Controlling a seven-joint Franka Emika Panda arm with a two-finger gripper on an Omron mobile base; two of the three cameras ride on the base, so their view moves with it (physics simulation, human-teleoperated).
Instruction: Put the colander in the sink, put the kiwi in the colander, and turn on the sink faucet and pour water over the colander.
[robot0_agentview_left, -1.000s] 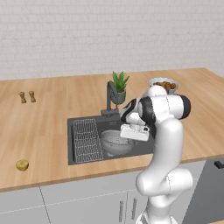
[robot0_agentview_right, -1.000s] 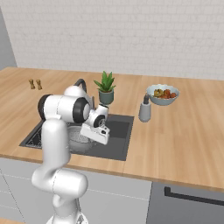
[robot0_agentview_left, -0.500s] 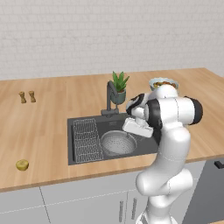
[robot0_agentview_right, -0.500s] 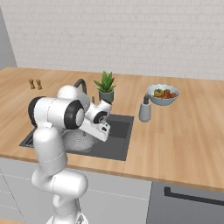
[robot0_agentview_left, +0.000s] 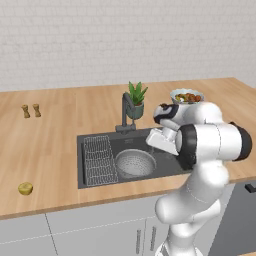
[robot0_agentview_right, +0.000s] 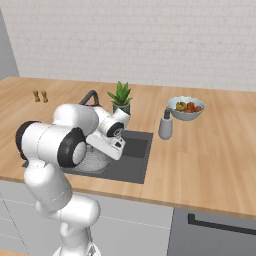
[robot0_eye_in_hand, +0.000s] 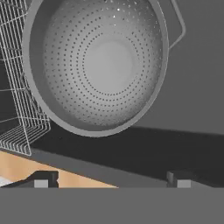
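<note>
- Left base view: the colander (robot0_agentview_left: 134, 163) sits upright on the floor of the sink (robot0_agentview_left: 165, 167), just beside the wire rack (robot0_agentview_left: 98, 160) on its left. A second ago the hand was low over it; now the hand is raised above the sink's right part, clear of the colander. The kiwi (robot0_agentview_left: 25, 188) lies on the wooden counter (robot0_agentview_left: 50, 145) well left of the sink, where it was before. The sink faucet (robot0_agentview_left: 126, 112) stands at the back rim, next to the potted plant (robot0_agentview_left: 135, 99); two shakers (robot0_agentview_left: 31, 110) stand far left.
- Right base view: the arm's elbow has swung down and to the left, and the arm now hides mainly the left part of the sink; the fruit bowl (robot0_agentview_right: 185, 108) and soap dispenser (robot0_agentview_right: 165, 125) stand to the right, unmoved.
- Hand view: the gripper (robot0_eye_in_hand: 111, 177) looks down on the colander's perforated inside, its finger tips (robot0_eye_in_hand: 41, 178) spread wide with nothing between them, well apart from the rim. It was nearly closed a second ago.
</note>
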